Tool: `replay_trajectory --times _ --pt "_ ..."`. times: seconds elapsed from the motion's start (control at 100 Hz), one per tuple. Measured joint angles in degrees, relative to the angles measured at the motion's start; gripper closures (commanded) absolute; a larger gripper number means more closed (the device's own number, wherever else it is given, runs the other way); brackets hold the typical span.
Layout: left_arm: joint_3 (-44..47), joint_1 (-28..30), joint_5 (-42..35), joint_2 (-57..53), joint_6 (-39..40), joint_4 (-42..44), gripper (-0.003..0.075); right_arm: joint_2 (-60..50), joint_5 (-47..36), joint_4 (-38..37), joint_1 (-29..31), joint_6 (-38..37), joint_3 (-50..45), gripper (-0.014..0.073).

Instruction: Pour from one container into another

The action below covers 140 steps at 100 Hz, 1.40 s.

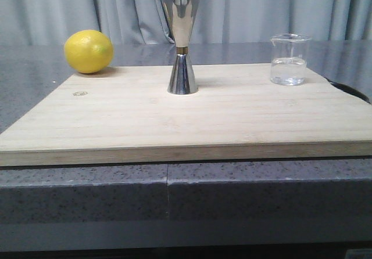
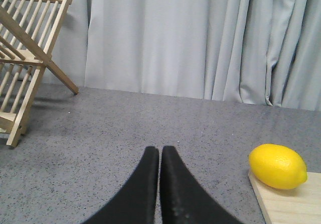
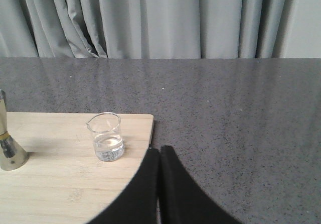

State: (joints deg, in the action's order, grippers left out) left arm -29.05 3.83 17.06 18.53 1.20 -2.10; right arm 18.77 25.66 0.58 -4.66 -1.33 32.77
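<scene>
The clear glass beaker (image 1: 289, 60) stands upright at the back right of the wooden board (image 1: 174, 119), holding a little clear liquid; it shows too in the right wrist view as the beaker (image 3: 107, 136). The steel hourglass jigger (image 1: 182, 44) with a gold waist band stands upright mid-board; only part of the jigger shows in the right wrist view. My right gripper (image 3: 160, 150) is shut and empty, hovering by the board's right edge, apart from the beaker. My left gripper (image 2: 160, 150) is shut and empty over the grey counter, left of the board.
A yellow lemon (image 1: 88, 51) lies at the board's back left corner, also seen as the lemon (image 2: 277, 166). A wooden dish rack (image 2: 25, 58) stands on the counter far left. Grey curtains hang behind. A dark curved shape (image 1: 351, 90) shows off the board's right edge.
</scene>
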Motion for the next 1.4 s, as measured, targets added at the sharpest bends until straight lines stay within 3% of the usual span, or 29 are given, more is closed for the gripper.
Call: replay_trajectory --times 0.34,0.46,0.51,0.65,0.68,0.75,1.24,1.4 --pt "0.0 0.0 0.0 0.0 0.0 -0.5 0.0741 0.0 0.0 0.0 0.0 0.0 0.0 0.0658" --pt "0.0 0.0 -0.9 0.0 0.0 -0.5 0.0715 0.0 0.0 0.0 0.0 0.0 0.0 0.0575" --pt "0.0 0.0 -1.3 0.0 0.0 -0.5 0.0645 0.0 0.0 0.0 0.0 0.0 0.0 0.0447" --pt "0.0 0.0 -1.3 0.0 0.0 0.8 0.0302 0.0 -0.5 -0.9 0.0 0.0 0.0 0.0094" --pt "0.0 0.0 -1.3 0.0 0.0 1.0 0.0233 0.0 -0.6 -1.2 0.0 0.0 0.0 0.005" --pt "0.0 0.0 -1.3 0.0 0.0 1.1 0.0162 0.0 -0.7 -1.6 0.0 0.0 0.0 -0.0007" --pt "0.0 0.0 -1.9 0.0 0.0 0.1 0.0281 0.0 -0.7 -2.0 0.0 0.0 0.0 -0.0009" --pt "-0.2 0.0 -1.5 0.0 0.0 -0.9 0.0283 0.0 -0.6 -1.8 0.0 0.0 0.0 -0.0009"
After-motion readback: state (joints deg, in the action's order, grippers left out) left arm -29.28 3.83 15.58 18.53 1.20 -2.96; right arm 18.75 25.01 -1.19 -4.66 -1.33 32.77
